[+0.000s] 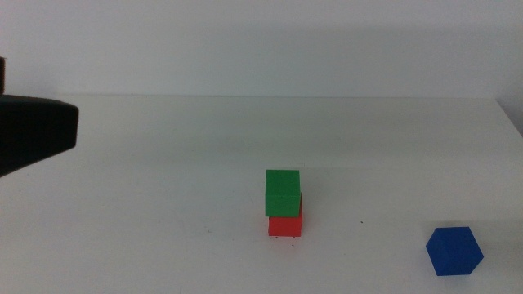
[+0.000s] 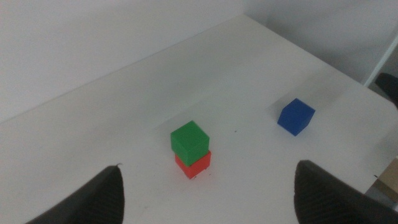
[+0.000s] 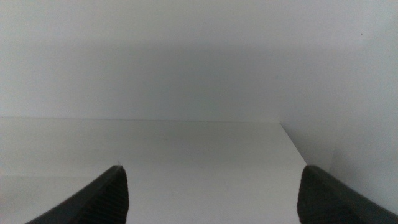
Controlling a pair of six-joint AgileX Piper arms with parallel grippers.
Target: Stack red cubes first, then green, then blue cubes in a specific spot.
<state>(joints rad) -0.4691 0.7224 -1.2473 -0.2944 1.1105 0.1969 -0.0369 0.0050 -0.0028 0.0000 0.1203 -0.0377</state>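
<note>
A green cube (image 1: 283, 192) sits on top of a red cube (image 1: 285, 224) near the middle of the white table, slightly offset. The stack also shows in the left wrist view, green cube (image 2: 189, 140) on red cube (image 2: 193, 165). A dark blue cube (image 1: 454, 251) lies alone at the front right, also in the left wrist view (image 2: 296, 116). My left gripper (image 2: 208, 199) is open and empty, held above and back from the stack; its arm (image 1: 33, 131) shows at the left edge. My right gripper (image 3: 211, 196) is open, empty, facing bare tabletop and wall.
The white table's far edge (image 1: 261, 96) meets a plain wall. Its right edge (image 2: 323, 59) shows in the left wrist view, with a dark object (image 2: 388, 84) beyond it.
</note>
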